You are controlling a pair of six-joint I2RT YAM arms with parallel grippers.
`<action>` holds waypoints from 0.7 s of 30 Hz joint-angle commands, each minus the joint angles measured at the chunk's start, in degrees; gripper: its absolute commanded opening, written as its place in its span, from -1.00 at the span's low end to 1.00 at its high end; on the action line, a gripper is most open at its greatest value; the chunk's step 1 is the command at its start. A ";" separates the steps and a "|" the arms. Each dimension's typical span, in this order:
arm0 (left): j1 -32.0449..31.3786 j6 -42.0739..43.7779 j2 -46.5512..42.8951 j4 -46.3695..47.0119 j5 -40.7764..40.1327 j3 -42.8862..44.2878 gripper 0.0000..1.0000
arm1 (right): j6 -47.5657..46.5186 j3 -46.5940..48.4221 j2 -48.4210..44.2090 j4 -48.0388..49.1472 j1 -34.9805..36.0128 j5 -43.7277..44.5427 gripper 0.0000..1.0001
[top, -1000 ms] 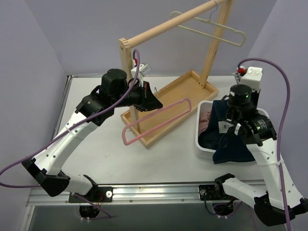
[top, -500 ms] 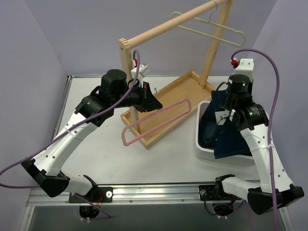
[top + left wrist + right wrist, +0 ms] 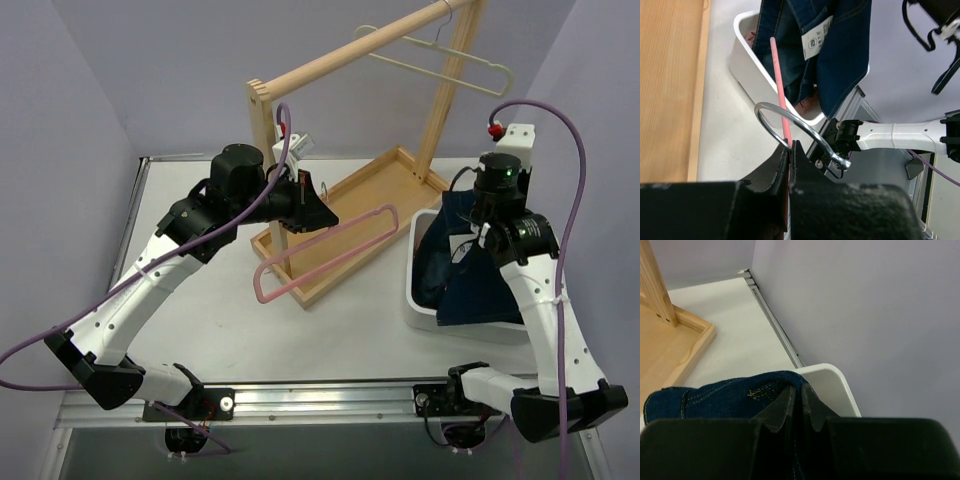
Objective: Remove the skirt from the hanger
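The left claw [image 3: 790,145] is pinched tight on the pink hanger [image 3: 777,70] just under its metal hook [image 3: 812,135], and the hanger's loop reaches out ahead of the fingers over the wooden rack's base tray [image 3: 380,180]. The right claw [image 3: 796,395] is clamped on a fold of the dark blue denim garment [image 3: 715,395], which drapes below it into the white bin [image 3: 415,300]. Beneath the denim, a sliver of a dusty-pink garment [image 3: 807,106] shows in the bin. High beyond both claws, the cream hanger [image 3: 440,74] hangs bare on the rack's rail [image 3: 350,55].
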 commanded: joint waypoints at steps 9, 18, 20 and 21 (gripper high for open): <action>-0.38 -0.25 -2.68 2.68 -0.54 -0.53 -0.95 | 0.45 20.58 15.10 -1.85 -7.25 -2.39 -1.00; -0.38 -0.25 -1.90 4.79 -0.20 -1.85 -0.95 | 9.66 1.78 3.60 -0.96 -7.07 -14.05 -1.00; -0.30 -0.07 -1.37 4.88 0.07 -1.68 -0.95 | 17.01 -2.69 -0.79 -2.63 -6.99 -18.45 -1.00; -0.38 0.28 -1.11 4.62 -0.01 -1.16 -0.95 | 19.58 -4.02 -2.20 -3.33 -6.90 -22.48 -1.00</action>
